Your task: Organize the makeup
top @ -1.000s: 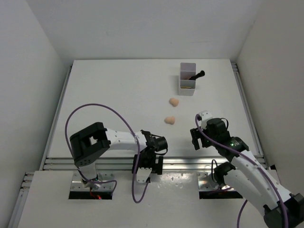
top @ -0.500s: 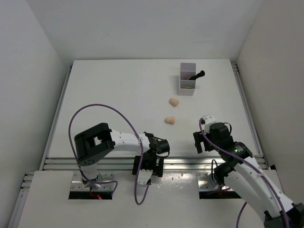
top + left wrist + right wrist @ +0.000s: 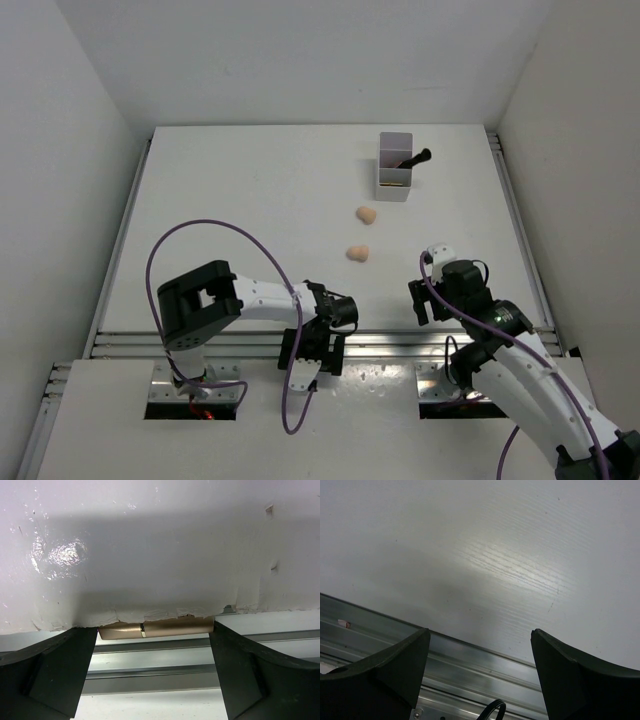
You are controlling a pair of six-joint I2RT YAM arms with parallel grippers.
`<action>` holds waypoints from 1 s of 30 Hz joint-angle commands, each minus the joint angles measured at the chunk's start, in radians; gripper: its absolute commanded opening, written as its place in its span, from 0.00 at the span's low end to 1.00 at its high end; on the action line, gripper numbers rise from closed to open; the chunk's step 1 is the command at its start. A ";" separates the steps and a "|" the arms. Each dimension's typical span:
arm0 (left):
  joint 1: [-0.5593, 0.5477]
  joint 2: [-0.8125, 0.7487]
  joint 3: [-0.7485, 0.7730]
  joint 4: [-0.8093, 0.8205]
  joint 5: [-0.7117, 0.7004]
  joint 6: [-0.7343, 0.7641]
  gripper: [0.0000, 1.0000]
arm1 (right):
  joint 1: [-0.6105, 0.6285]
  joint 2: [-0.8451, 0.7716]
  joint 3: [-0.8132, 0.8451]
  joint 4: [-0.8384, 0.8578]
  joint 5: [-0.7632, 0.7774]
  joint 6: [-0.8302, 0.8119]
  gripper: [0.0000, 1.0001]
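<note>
My left gripper (image 3: pixel 312 346) is at the table's near edge. In the left wrist view its fingertips (image 3: pixel 92 635) are open at both ends of a copper tube (image 3: pixel 156 629), lying crosswise against the chipped table edge. My right gripper (image 3: pixel 424 300) is open and empty over the near right of the table, and its wrist view (image 3: pixel 480 645) shows only bare table and rail. Two peach sponges (image 3: pixel 367 214) (image 3: pixel 357 253) lie mid-table. A black brush (image 3: pixel 414 158) sticks out of the white box (image 3: pixel 395 190).
Metal rails (image 3: pixel 200 345) run along the table's near edge, also in the left wrist view (image 3: pixel 150 670) and the right wrist view (image 3: pixel 470 665). White walls close in on the left, right and back. Purple cables loop over both arms.
Both grippers have drawn back a little toward the near edge. The sponges, box and brush have not moved.
</note>
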 commanded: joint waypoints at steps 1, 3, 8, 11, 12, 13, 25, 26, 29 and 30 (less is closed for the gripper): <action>-0.024 0.055 -0.002 -0.010 0.103 0.018 0.98 | 0.001 -0.005 -0.004 0.003 0.024 -0.015 0.82; -0.033 0.055 -0.002 0.002 0.116 -0.023 0.96 | 0.004 -0.008 -0.004 0.001 0.025 -0.012 0.82; -0.034 0.065 -0.002 0.022 0.125 -0.091 0.88 | 0.004 -0.021 -0.007 0.006 0.025 -0.018 0.82; -0.034 0.065 -0.011 0.032 0.125 -0.112 0.79 | 0.007 -0.022 -0.005 0.003 0.030 -0.021 0.82; -0.034 0.065 -0.011 0.032 0.125 -0.113 0.77 | 0.004 -0.021 -0.005 0.006 0.028 -0.021 0.82; -0.034 0.065 -0.011 0.042 0.125 -0.113 0.73 | 0.002 -0.019 -0.002 0.004 0.028 -0.021 0.82; -0.034 0.055 -0.021 0.042 0.094 -0.166 0.43 | 0.004 -0.028 0.010 0.001 0.036 -0.031 0.82; -0.034 0.055 -0.021 0.042 0.082 -0.177 0.42 | 0.002 -0.033 0.010 -0.002 0.036 -0.031 0.82; -0.034 0.055 -0.021 0.042 0.082 -0.186 0.37 | 0.002 -0.037 0.005 0.007 0.037 -0.035 0.82; -0.034 0.045 -0.021 0.042 0.082 -0.186 0.35 | -0.001 -0.037 0.005 0.009 0.036 -0.036 0.82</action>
